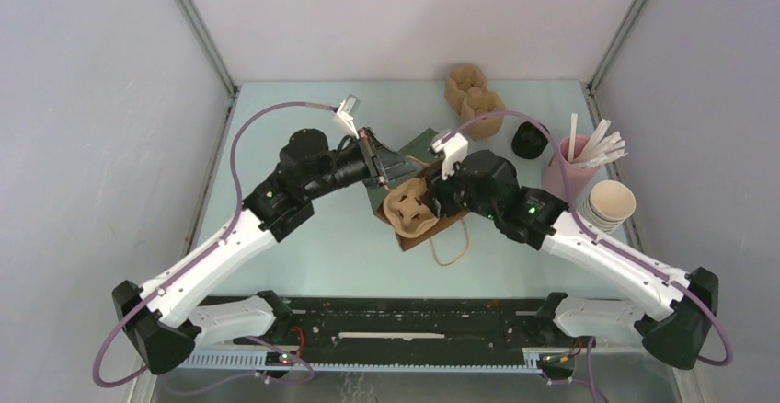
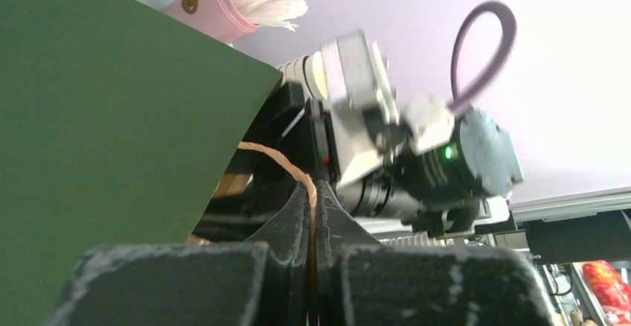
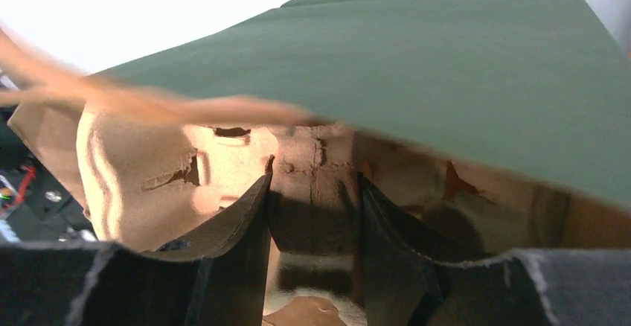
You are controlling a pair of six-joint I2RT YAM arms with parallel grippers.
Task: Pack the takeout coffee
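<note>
The left gripper [image 2: 312, 207] pinches the handle [image 2: 275, 158] of the bag [image 2: 111, 117]; the right gripper [image 3: 314, 186] clamps the cup carrier [image 3: 223, 151]: ease it in level.

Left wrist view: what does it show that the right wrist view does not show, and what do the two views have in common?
Only the left wrist view: the left tool shut on the twine handle, with the pink straw cup and the right arm beyond. Only the right wrist view: the right tool closed on a ridge of the cardboard carrier. Both: the green bag, which fills much of each picture.
</note>
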